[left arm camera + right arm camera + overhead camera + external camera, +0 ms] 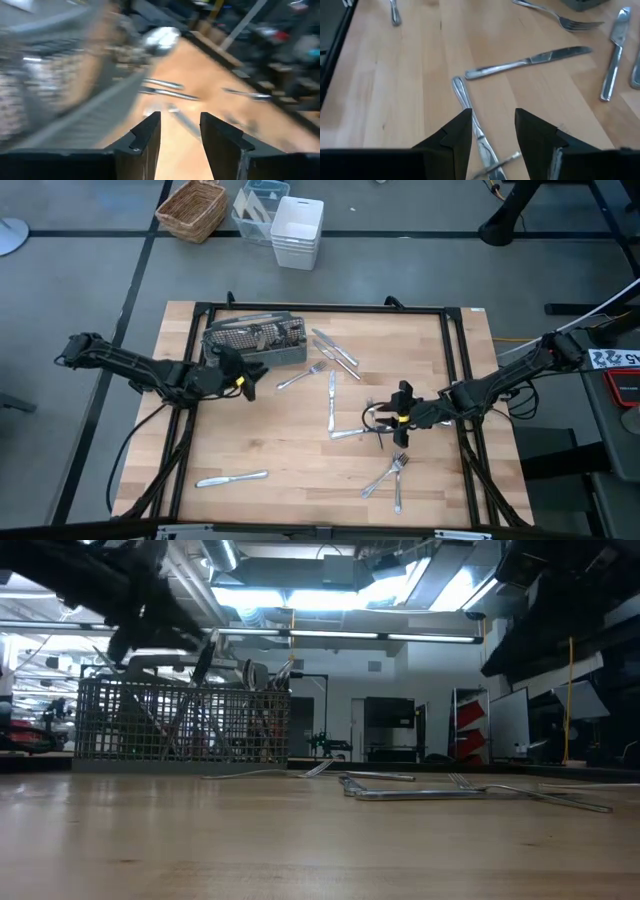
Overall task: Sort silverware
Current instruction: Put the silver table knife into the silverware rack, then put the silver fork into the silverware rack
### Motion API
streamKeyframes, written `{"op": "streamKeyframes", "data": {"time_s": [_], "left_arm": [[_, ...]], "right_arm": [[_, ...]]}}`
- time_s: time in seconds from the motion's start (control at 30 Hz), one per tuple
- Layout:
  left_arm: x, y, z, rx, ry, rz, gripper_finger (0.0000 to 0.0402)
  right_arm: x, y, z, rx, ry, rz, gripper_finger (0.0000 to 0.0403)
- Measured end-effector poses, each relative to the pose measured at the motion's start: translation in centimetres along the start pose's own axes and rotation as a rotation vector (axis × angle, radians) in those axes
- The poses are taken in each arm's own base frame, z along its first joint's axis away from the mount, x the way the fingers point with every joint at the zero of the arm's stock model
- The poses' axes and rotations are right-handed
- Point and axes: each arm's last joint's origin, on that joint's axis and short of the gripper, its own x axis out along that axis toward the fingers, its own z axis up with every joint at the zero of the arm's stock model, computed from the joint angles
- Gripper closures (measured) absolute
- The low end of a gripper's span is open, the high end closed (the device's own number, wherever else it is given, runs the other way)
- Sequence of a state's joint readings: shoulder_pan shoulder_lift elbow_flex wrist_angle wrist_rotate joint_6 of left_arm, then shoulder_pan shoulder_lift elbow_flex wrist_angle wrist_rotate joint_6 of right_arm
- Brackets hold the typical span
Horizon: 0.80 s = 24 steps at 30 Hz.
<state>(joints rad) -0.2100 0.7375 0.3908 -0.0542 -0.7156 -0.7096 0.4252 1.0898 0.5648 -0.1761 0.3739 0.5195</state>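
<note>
Left gripper (pixel 250 381) sits at the near side of the wire-mesh caddy (pixel 255 340), fingers (pixel 148 137) parted with a clear gap and nothing between them; in its wrist view the scene is blurred, but the caddy wall shows alongside and loose pieces lie on the wood ahead. Right gripper (pixel 401 402) hangs low over the right-centre of the table (pixel 290 450), fingers (pixel 457 135) likewise spread and empty, straddling the handle of one piece of silverware (pixel 475 125) that lies flat on the wood below them. Just beyond that piece, a knife (pixel 527 62) lies crosswise, its handle end near the first piece's tip; farther on, a fork (pixel 560 17) and another knife (pixel 612 55) rest flat and apart. From above, the loose pieces spread as follows: a cluster of knives (pixel 335 352) just right of the caddy, a fork (pixel 302 376) below them, a knife (pixel 331 398) lying lengthwise mid-table, forks (pixel 392 475) near the front right, and a single knife (pixel 232 478) well apart at the front left. The caddy holds several pieces standing upright in its compartments; which compartment holds what cannot be told. Off the table at the far side stand a wicker basket (pixel 193 208) and a stack of white bins (pixel 298 232).
</note>
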Motion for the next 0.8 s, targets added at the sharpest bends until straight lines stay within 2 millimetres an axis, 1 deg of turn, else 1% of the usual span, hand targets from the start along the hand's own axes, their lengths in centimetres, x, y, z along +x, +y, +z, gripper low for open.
{"op": "streamKeyframes", "data": {"time_s": [0.1, 0.2, 0.27, 0.33, 0.47, 0.63, 0.8], "left_arm": [[0.3, -1.0, 0.2, -0.046, 0.005, -0.105, 0.0272], [0.6, -1.9, 0.0, -0.056, 0.004, -0.181, 0.0272], [0.9, -2.6, -0.2, -0.04, 0.007, -0.228, 0.0272], [1.2, -3.2, -0.6, -0.022, 0.008, -0.262, 0.0273], [2.0, -4.1, -1.7, 0.03, 0.014, -0.282, 0.0273], [3.0, -4.3, -3.1, 0.085, 0.052, -0.256, 0.0273], [3.8, -4.2, -4.2, 0.112, 0.094, -0.226, 0.0273]], "right_arm": [[0.3, 0.2, 0.1, 0.005, -0.011, 0.006, 0.0251], [0.7, 0.4, 0.1, 0.046, -0.024, 0.014, 0.0251], [0.9, 0.5, 0.1, 0.099, -0.022, 0.012, 0.0251], [1.0, 0.4, 0.0, 0.191, -0.021, -0.005, 0.0251], [1.0, 0.3, -0.1, 0.387, -0.024, -0.031, 0.0251], [1.4, -0.2, -1.0, 0.507, 0.017, -0.128, 0.0253], [2.6, -0.2, -2.2, 0.628, 0.088, -0.184, 0.0272]]}}
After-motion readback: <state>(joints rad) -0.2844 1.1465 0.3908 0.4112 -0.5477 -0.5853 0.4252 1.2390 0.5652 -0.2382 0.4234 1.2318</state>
